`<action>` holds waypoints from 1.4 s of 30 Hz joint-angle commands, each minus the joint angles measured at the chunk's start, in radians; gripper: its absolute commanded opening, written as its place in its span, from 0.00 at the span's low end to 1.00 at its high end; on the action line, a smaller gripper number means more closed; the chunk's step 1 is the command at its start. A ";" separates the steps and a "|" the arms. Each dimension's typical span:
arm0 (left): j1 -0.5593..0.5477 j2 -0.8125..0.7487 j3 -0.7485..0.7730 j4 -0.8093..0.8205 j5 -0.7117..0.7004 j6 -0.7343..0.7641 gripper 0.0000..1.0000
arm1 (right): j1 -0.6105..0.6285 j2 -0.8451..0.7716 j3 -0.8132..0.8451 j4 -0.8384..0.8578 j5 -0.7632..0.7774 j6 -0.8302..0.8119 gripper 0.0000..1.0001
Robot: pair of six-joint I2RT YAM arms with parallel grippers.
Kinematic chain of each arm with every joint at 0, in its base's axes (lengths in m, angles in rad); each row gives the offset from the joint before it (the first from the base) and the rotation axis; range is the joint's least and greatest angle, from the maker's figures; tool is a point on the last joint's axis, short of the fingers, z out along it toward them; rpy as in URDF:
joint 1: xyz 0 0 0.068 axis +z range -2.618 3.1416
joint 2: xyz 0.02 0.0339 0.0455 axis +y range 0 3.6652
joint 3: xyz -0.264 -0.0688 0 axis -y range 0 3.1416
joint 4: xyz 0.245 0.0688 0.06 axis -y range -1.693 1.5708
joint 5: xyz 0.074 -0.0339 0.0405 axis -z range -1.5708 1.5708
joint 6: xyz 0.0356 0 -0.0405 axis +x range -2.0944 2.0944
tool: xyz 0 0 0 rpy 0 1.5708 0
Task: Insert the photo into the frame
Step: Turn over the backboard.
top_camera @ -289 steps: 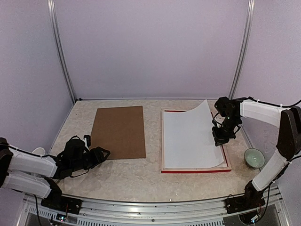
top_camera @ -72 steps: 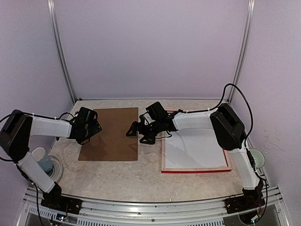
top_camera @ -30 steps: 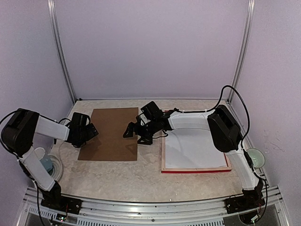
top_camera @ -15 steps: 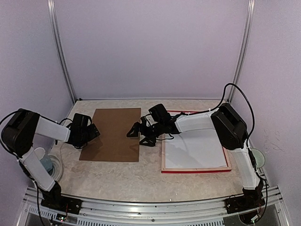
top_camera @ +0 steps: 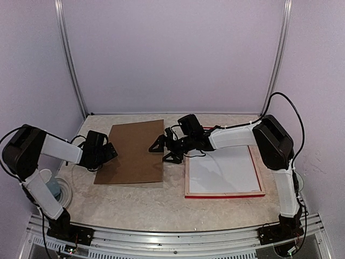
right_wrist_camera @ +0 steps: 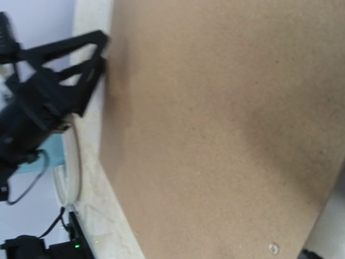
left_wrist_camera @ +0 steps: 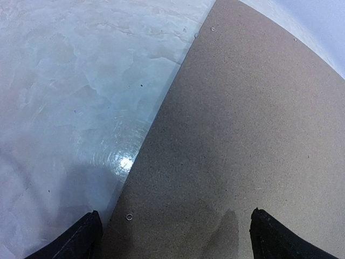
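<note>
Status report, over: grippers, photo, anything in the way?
Left gripper open over left edge of brown board; right gripper at its right edge, grip unclear. Photo white side up, flat in frame. Board is tilted beside frame, right side off the table.

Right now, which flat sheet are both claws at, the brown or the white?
The brown board: the left claw and right claw sit at its side edges. The white sheet lies in the frame, away from both.

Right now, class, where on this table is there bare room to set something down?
Bare: the near strip of the table in front of the brown board and the frame. Crowded: the gap between board and frame, taken by the right gripper, and the board's left side, with the left gripper and a cup.
</note>
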 commanded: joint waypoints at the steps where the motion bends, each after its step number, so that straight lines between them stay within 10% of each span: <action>1: -0.049 0.024 -0.010 -0.019 0.145 -0.041 0.94 | 0.012 -0.099 -0.007 0.130 -0.074 -0.030 0.99; 42: -0.111 -0.069 -0.097 0.189 0.255 -0.130 0.93 | 0.045 -0.121 0.190 0.275 -0.159 0.053 0.99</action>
